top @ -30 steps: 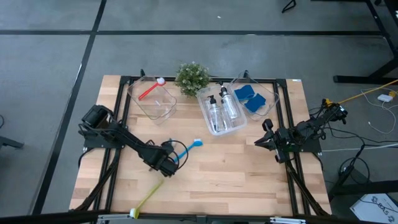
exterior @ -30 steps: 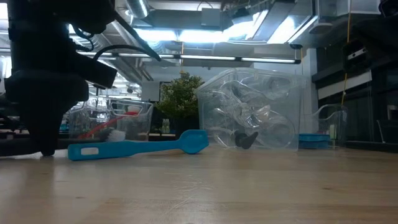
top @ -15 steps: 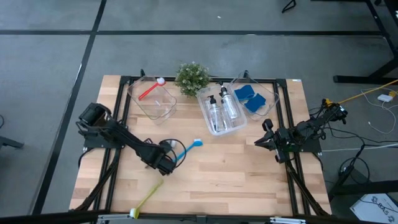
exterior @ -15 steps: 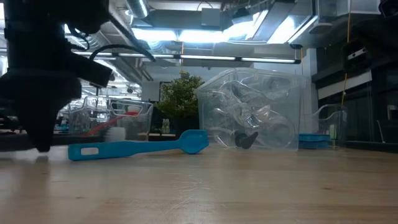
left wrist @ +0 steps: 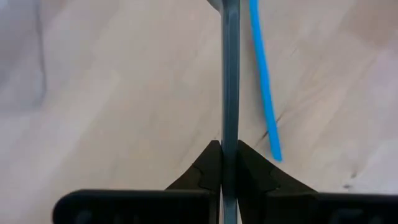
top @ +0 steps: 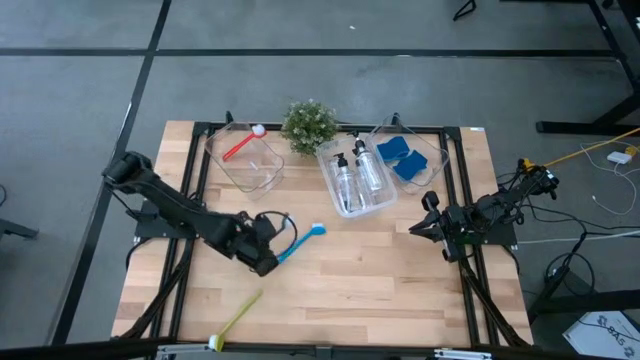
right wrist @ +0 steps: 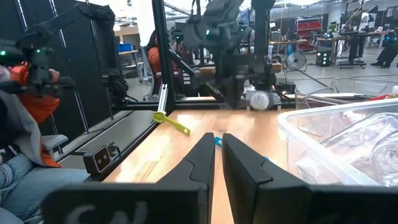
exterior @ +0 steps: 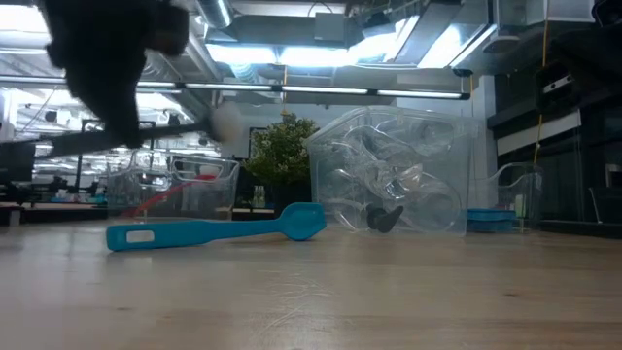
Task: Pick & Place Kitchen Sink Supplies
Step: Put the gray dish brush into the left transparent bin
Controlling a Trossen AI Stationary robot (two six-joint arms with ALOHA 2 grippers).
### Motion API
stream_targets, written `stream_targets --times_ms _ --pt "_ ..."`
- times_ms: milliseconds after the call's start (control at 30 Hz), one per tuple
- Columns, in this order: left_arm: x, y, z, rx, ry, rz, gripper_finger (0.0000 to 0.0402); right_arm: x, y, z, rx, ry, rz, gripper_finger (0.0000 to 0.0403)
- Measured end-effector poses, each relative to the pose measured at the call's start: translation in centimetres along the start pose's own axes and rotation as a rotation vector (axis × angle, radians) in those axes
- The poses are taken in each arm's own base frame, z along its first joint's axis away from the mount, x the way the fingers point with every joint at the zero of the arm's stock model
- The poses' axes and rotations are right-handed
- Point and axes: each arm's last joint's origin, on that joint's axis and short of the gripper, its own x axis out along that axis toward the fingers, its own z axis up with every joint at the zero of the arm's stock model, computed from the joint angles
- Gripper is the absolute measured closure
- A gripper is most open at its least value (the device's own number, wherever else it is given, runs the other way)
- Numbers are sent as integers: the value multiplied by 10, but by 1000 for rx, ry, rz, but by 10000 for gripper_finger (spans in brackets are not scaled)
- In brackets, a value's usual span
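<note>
My left gripper (top: 262, 250) (left wrist: 230, 146) hangs above the table's left middle, shut on a thin grey dish brush (exterior: 170, 129) whose pale head (exterior: 225, 122) shows in the low view. A blue brush (top: 302, 240) (exterior: 214, 231) lies flat on the wood just beside it. A yellow-green brush (top: 237, 318) lies near the near edge. A red brush (top: 243, 143) leans in the left bin. Pump bottles (top: 357, 172) lie in the middle bin and blue sponges (top: 402, 158) in the right bin. My right gripper (top: 425, 222) (right wrist: 217, 155) waits shut at the table's right side. My left gripper pinches the grey brush's handle (left wrist: 230, 124) between its two fingers, well back from the head. The fingers come from above and lie across the handle. The brush is lifted clear of the table and sits about level.
Three clear bins (top: 248, 160) (top: 352, 185) (top: 412, 160) and a small potted plant (top: 309, 122) stand along the far edge. Bare wood (top: 380, 270) spreads over the near and right part of the table. A seated person (right wrist: 25, 118) shows beyond the table's edge.
My left gripper has risen from the table surface, carrying the grey brush up with it, so the brush now hangs clear and level above the blue brush. The left arm's elbow has swung past the table's left edge. The blue brush has stayed put.
</note>
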Motion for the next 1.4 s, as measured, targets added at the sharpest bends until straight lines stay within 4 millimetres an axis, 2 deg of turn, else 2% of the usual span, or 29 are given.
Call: stream_targets --times_ms 400,767,933,1167,1300,1400 --pt "-64 41 18 35 -233 -150 385 0 0 0 0 -1 0 370" --pt "-91 103 51 152 -308 -206 385 0 0 0 0 0 0 370" --pt "-95 133 64 181 -331 -213 385 0 0 0 0 0 0 370" --pt "-90 166 82 201 -341 -227 385 0 0 0 0 -1 0 370" --pt "-79 182 92 210 -407 -303 385 0 0 0 0 -1 1 370" --pt "-66 195 92 205 -420 -360 385 0 0 0 0 0 0 370"
